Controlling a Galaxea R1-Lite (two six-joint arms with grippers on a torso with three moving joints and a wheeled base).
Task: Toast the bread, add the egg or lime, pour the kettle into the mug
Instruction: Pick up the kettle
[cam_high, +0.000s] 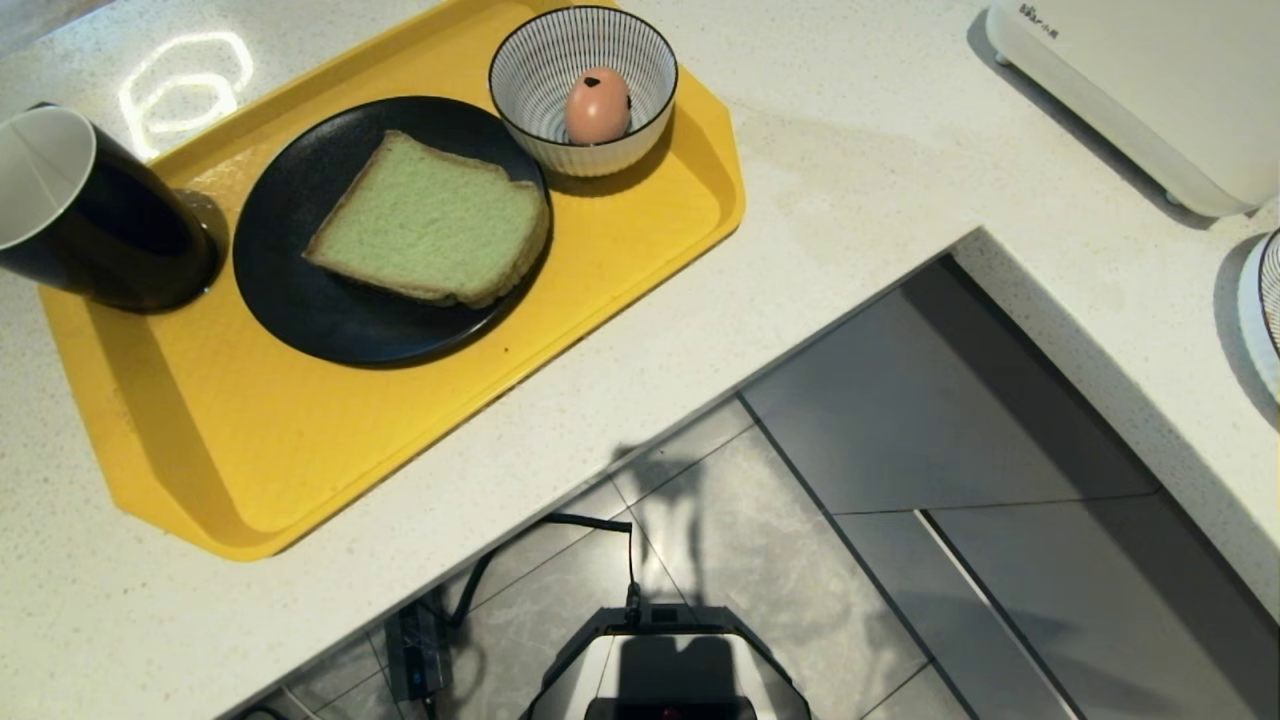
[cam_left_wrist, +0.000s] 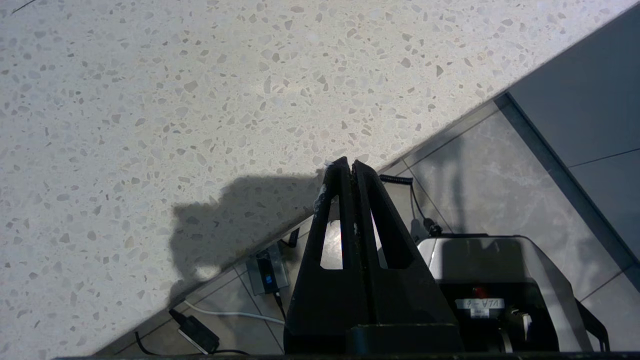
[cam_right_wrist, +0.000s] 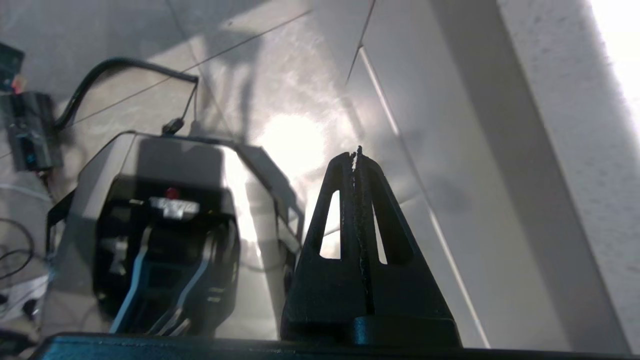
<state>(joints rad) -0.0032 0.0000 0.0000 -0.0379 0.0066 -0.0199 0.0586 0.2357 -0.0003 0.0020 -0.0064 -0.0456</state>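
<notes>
The bread (cam_high: 430, 220), a pale green slice with a brown crust, lies on a black plate (cam_high: 300, 310) on a yellow tray (cam_high: 250, 450). Behind it a pinkish egg (cam_high: 597, 108) with black marks sits in a striped bowl (cam_high: 645, 60). The mug (cam_high: 100, 230), black outside and white inside, stands at the tray's far left corner. The kettle and the lime are out of view. Neither gripper shows in the head view. My left gripper (cam_left_wrist: 348, 165) is shut and empty over the counter's edge. My right gripper (cam_right_wrist: 356, 154) is shut and empty above the floor, beside my base.
The speckled white counter (cam_high: 850, 180) bends in an L around grey cabinet fronts (cam_high: 950, 400). A white appliance (cam_high: 1150, 90) stands at the back right, and a white striped dish (cam_high: 1265, 300) pokes in at the right edge. My base (cam_high: 665, 670) and cables lie on the tiled floor.
</notes>
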